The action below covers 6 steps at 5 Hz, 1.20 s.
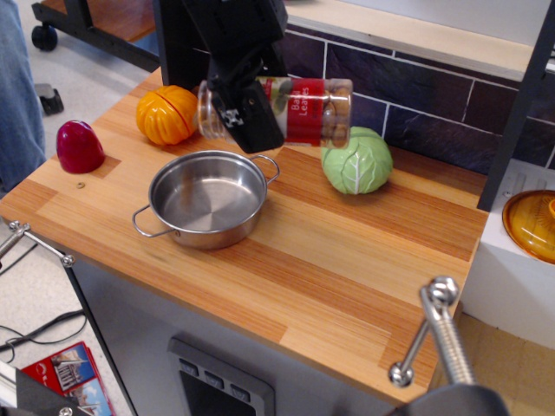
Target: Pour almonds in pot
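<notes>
Jar (295,111) of almonds (336,108) clamped by gripper (247,117), held nearly horizontal in air above desk (347,260). Jar mouth end pointed left, positioned above rear rim of pot (208,198); base end over cabbage (356,162). Almonds seen gathered at right end, behind red label. Pot seated on desk, upright, interior bare. Orange pumpkin (166,113) placed behind pot, red object (79,146) at left edge.

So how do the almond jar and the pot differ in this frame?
The jar is clear with a red label and lies roughly level in the gripper, off the counter; the pot is shiny steel and sits upright on the wood. The jar shows almonds inside; the pot looks empty. Both are round.
</notes>
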Motion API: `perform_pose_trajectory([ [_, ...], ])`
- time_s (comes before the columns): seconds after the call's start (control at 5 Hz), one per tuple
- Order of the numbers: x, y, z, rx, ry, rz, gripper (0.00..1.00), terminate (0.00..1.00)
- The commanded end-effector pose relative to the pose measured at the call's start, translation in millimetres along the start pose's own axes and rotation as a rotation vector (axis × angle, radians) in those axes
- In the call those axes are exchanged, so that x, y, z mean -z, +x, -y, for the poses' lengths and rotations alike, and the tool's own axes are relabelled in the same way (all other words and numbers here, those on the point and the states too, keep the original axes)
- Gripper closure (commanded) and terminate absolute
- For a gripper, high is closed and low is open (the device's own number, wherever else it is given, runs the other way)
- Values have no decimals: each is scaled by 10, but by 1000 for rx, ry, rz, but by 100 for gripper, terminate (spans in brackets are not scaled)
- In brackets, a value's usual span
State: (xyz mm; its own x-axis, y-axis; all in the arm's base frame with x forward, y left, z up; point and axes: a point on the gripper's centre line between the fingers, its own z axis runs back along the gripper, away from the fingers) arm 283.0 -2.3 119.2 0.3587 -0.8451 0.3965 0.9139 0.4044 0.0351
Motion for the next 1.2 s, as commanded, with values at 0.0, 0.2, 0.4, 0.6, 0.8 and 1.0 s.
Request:
perform_pose_trajectory([
  [0.0,124,165,-185,3,48,-7,100,0],
  [0.2,76,271,-279,-15,62,60,100,0],
  [0.4,135,325,-413,-30,92,95,100,0],
  [0.6,38,346,-409,-44,119,162,100,0],
  [0.8,56,335,-412,-57,184,210,100,0],
  [1.0,-9,306,-364,-47,164,225,100,100],
])
